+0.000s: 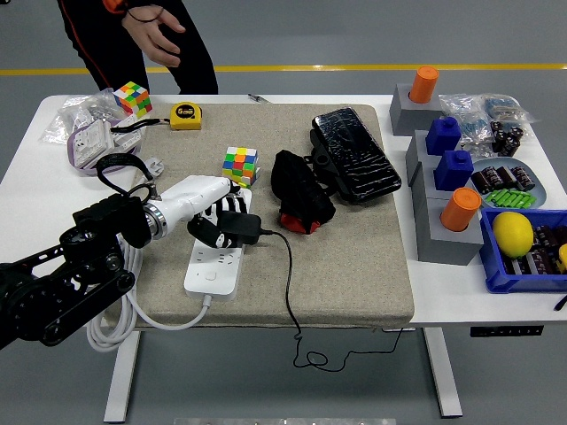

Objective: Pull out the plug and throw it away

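Left hand [215,221] comes in from 8 o'clock over the grey mat [354,266], fingers [205,232] clenched around the black plug [239,227], which sits at the upper end of the white power strip [215,266]; whether its prongs are seated or lifted clear cannot be told. The plug's black cord [288,292] runs toward 5 o'clock and drops over the table's near edge, and a colour cube [240,166] lies just beyond the hand at 12 o'clock. A person's hand [158,34] hangs open at 11 o'clock, beyond the table's far edge and well apart from the strip.
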